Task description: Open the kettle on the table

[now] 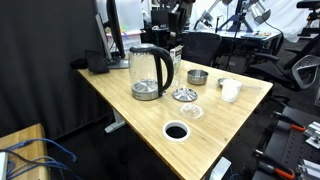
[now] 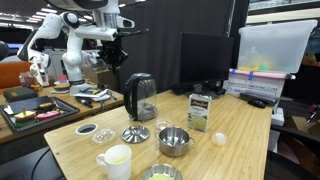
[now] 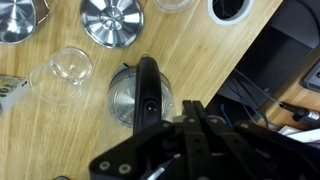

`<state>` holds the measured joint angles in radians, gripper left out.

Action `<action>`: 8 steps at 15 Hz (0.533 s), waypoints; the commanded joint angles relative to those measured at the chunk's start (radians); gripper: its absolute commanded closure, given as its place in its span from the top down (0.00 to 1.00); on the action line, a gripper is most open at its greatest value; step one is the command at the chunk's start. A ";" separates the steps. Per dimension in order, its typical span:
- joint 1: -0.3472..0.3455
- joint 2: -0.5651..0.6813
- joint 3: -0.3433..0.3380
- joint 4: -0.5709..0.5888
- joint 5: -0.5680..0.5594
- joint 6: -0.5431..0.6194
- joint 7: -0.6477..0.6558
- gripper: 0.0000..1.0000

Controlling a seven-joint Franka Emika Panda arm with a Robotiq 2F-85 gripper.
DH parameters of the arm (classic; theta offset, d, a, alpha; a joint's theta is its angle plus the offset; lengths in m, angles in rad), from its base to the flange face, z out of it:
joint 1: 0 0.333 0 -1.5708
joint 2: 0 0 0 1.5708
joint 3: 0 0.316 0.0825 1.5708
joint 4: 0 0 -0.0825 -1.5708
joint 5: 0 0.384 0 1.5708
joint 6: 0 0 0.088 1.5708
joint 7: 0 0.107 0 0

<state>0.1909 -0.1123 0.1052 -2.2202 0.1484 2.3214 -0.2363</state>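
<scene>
The kettle [image 1: 150, 72] stands upright near the back of the light wood table [image 1: 215, 135], with clear glass, a black lid, a black handle and a silver base. It shows in both exterior views [image 2: 140, 97]. Its lid looks down. In the wrist view I look down onto its top and handle [image 3: 146, 90]. My gripper [image 2: 114, 57] hangs above the kettle, a little to one side, not touching it. Its fingers [image 3: 190, 108] look pressed together and hold nothing.
On the table are a white mug [image 2: 115, 160], a metal bowl [image 2: 173, 140], a round metal strainer [image 3: 112, 20], a small glass dish [image 3: 65, 70], a box [image 2: 200, 110] and the black cable hole [image 1: 176, 131]. A monitor [image 2: 205, 60] stands behind.
</scene>
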 commanded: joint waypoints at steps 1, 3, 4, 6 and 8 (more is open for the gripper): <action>-0.017 0.013 -0.004 0.003 0.022 0.032 -0.021 0.00; -0.024 0.018 -0.013 0.004 0.033 0.043 -0.022 0.00; -0.025 0.024 -0.015 0.004 0.046 0.051 -0.030 0.00; -0.025 0.037 -0.017 0.006 0.068 0.061 -0.033 0.00; -0.026 0.054 -0.015 0.007 0.092 0.065 -0.038 0.00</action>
<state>0.1726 -0.0821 0.0841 -2.2203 0.1929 2.3605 -0.2390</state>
